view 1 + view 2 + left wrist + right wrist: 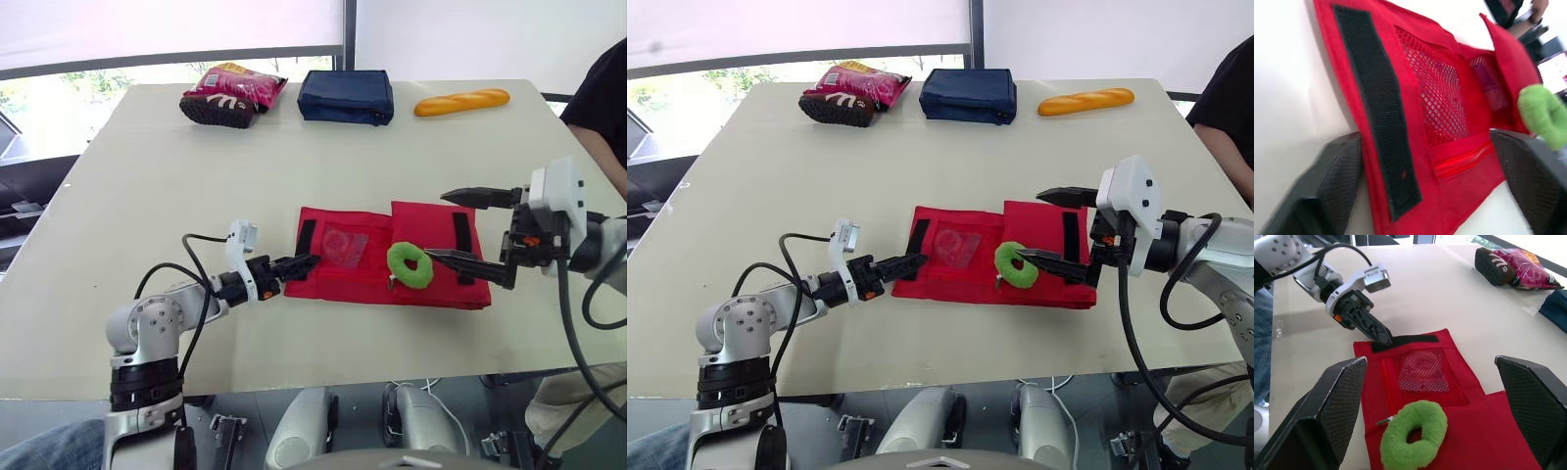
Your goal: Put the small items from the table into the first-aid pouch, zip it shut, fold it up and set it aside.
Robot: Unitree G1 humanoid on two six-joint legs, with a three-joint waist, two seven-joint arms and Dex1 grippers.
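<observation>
The red first-aid pouch lies opened flat on the table, with black hook-and-loop strips and mesh pockets facing up. A small clear packet sits in the left mesh pocket. A fuzzy green ring rests on the pouch's middle, near its front edge. My left gripper is open at the pouch's left edge, its fingers either side of the front-left corner. My right gripper is open over the right panel. Its lower fingertip is just right of the ring.
Along the table's far edge lie a pink snack bag on a dark brown item, a navy case and a toy baguette. A person in a dark sleeve is at the right edge.
</observation>
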